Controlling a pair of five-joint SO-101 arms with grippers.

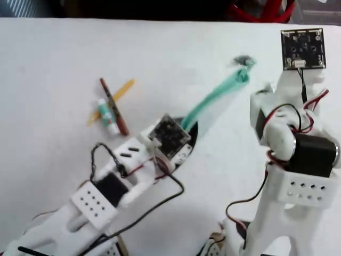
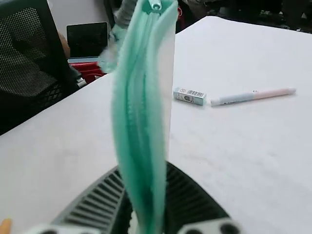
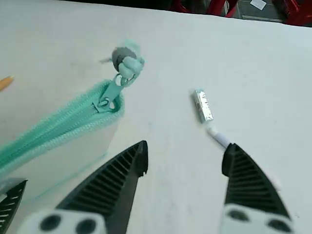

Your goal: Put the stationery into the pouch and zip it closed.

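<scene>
- Spread under everything: white table (image 1: 48, 58), serving as the work surface.
- Lifted off the table and stood on edge, zip line uppermost: mint-green pouch (image 1: 213, 98). Stretched from one arm toward the other, probably to offer the zip end. The zip looks closed along its length.
- Clamped tight on one end of the pouch: left gripper (image 2: 144, 168), acting as an anchor so the fabric stays taut.
- Spread wide and holding nothing: right gripper (image 3: 186, 148), poised near the slider end, likely lined up to take the pull.
- Lying crossed, well apart from the pouch: brown pen (image 1: 114, 109) and yellow pencil (image 1: 121, 90), not yet packed.
- Resting on the table beyond the pouch: pale pen (image 2: 253, 95), also outside.
- Tucked against the crossed pair: small white tube (image 1: 106, 114).
- Just beside the pale pen's tip: small box (image 2: 190, 96).
- Dangling at the pouch's far end: zip pull (image 3: 127, 58), a knotted charm on the slider, free of both grippers.
</scene>
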